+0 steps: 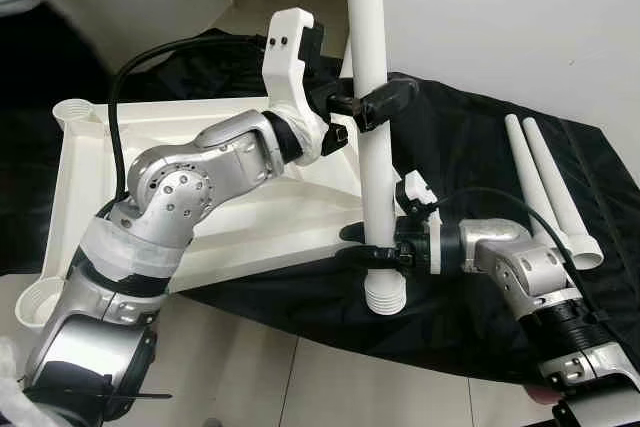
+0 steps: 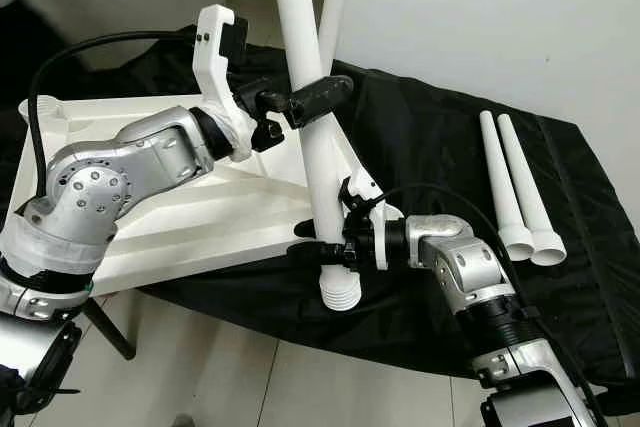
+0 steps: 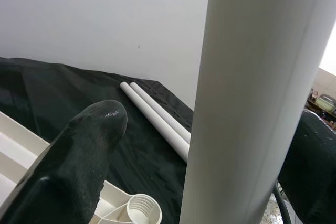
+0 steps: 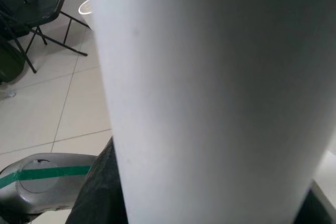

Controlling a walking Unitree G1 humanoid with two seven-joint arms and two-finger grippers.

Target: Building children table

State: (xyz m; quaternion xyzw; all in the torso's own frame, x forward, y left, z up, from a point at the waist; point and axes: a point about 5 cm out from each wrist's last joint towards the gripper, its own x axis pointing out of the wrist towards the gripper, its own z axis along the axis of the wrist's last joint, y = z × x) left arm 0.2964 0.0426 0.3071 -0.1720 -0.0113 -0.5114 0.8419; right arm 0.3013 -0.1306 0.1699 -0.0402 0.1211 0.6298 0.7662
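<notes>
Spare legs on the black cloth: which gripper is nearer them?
Right. The right gripper holds the upright leg low down, nearer the spare legs; the left gripper is open around it higher up, farther away.

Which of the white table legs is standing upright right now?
The leg the right hand grips: left hand open around it high up, right hand near its threaded end. The other two legs lie flat on the black cloth.
</notes>
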